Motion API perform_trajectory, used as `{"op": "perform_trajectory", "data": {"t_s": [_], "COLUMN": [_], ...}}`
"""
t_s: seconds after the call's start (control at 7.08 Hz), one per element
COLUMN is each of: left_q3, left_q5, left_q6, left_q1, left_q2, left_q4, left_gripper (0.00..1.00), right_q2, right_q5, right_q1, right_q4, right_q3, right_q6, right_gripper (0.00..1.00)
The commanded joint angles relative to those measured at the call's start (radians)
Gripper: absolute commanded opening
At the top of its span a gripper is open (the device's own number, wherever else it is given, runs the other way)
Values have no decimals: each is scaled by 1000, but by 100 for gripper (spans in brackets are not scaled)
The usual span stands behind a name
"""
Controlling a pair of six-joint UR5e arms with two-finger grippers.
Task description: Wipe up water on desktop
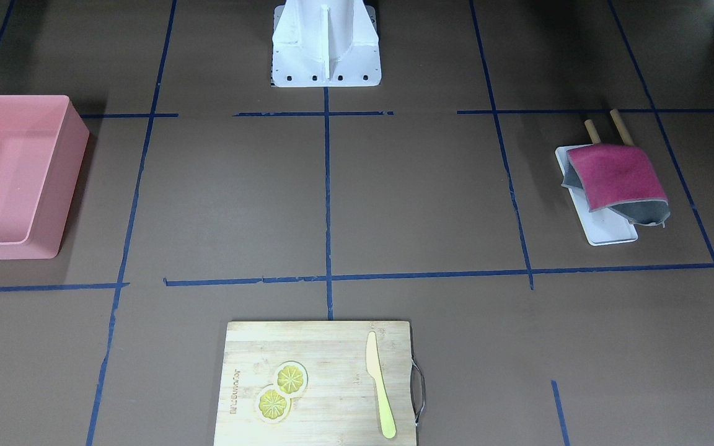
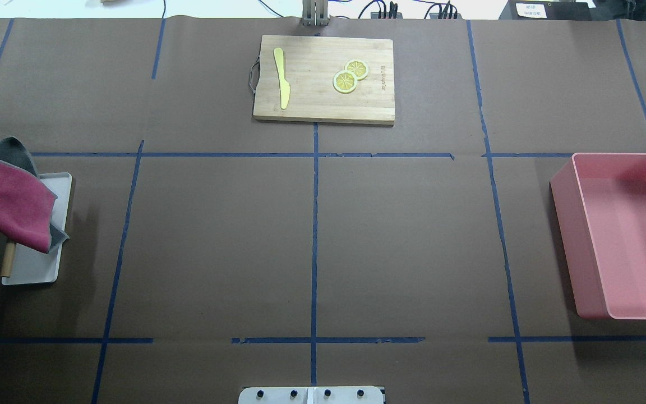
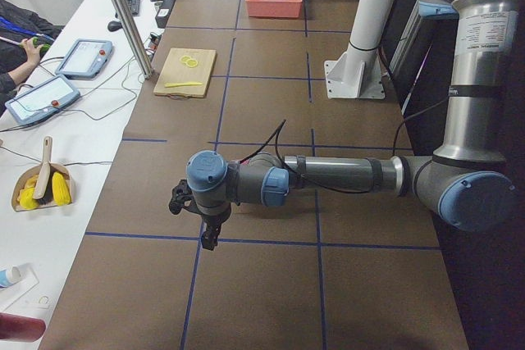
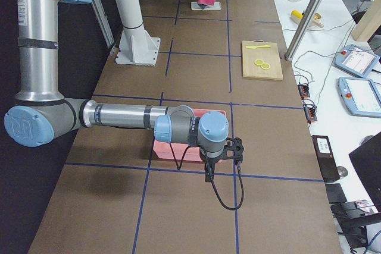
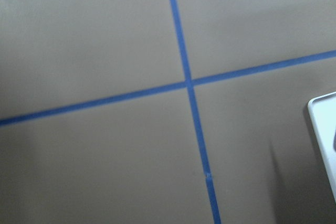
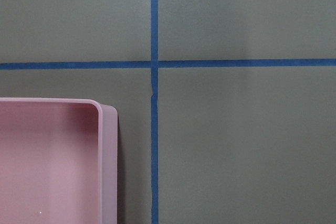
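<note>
The brown desktop [image 2: 413, 235] with its blue tape grid fills the overhead view and shows from the front [image 1: 425, 198]. I see no water on it. A red and grey cloth [image 2: 12, 205] hangs over two wooden pegs above a small white tray [image 2: 34, 269] at the robot's left end; it also shows in the front view [image 1: 620, 176]. My left gripper [image 3: 207, 239] hangs over that end, seen only from the side, so I cannot tell its state. My right gripper [image 4: 208, 173] hangs by the pink bin, state also unclear.
A pink bin [image 2: 626, 235] stands at the robot's right end, its corner in the right wrist view [image 6: 52, 161]. A bamboo cutting board [image 2: 323, 78] at the far edge holds two lemon slices [image 2: 350, 76] and a yellow knife [image 2: 281, 76]. The white robot base [image 1: 326, 43] is mid-near edge.
</note>
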Motion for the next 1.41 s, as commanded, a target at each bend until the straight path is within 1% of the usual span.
{"op": "perform_trajectory", "data": {"t_s": [0.0,0.14,0.28,0.42,0.56,0.71,0.85,0.99,1.27], "left_q3": [-36,-44,-79,-120,-125,-121,-104,-99,-101], "left_q5": [-6,-87,-147,-152,-158,-157,-157,-149,-151], "left_q6": [-10,-92,-237,-413,-547,-694,-808,-870,-901], "left_q1": [7,25,63,107,146,201,258,310,335], "left_q2": [-2,-4,-2,7,36,68,80,82,81], "left_q4": [-16,-21,-42,-118,-215,-342,-446,-472,-475], "left_gripper": [100,100,100,100,100,98,97,97,97], "right_q2": [2,1,2,4,4,4,6,6,4], "right_q5": [2,15,18,16,18,13,13,16,18], "right_q1": [0,0,0,0,0,-3,-3,-3,-1], "right_q4": [0,0,2,2,2,3,3,3,3], "right_q3": [8,12,17,17,17,20,23,37,37], "right_q6": [-1,-1,-1,-1,-1,-3,-4,-1,-3], "right_gripper": [100,100,100,100,100,100,100,100,100]}}
